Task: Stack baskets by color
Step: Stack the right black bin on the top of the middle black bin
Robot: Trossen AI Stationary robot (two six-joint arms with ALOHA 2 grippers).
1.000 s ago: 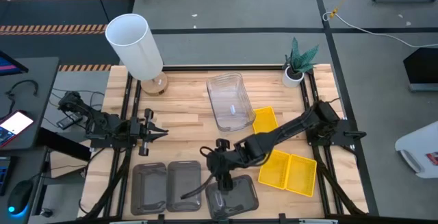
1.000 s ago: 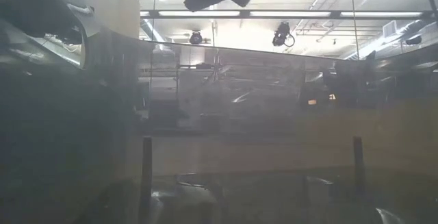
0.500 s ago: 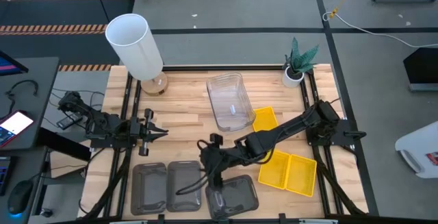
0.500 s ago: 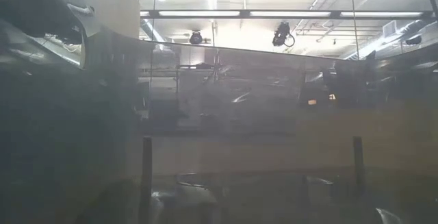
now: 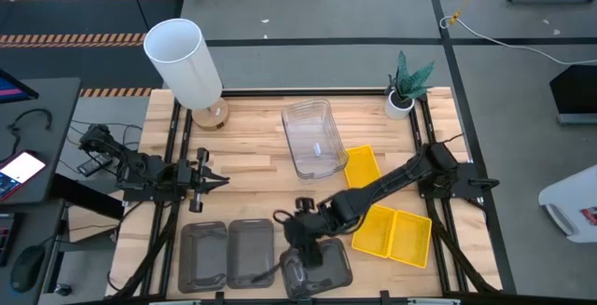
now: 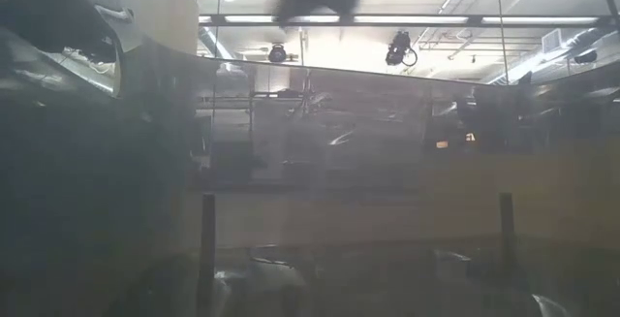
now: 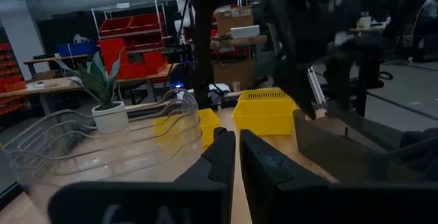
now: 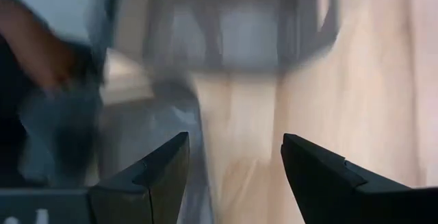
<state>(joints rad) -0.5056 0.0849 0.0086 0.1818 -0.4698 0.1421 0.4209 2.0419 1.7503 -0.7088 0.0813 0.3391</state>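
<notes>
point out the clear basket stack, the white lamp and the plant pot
clear basket stack [image 5: 312,142], high view, bare floor of the top basket
white lamp [image 5: 184,61], high view, side of the shade
plant pot [image 5: 399,104], high view, white rim

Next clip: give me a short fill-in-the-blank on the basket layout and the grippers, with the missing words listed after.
1. The three grey baskets lie along the table's near edge, and the right gripper hovers over the one on the ____.
2. The clear baskets lie between the white lamp and the ____ in its white pot.
3. The right gripper's jaws stand ____.
4. The left gripper, waiting at the table's left side, is ____.

Missing words: right; plant; open; shut
</notes>
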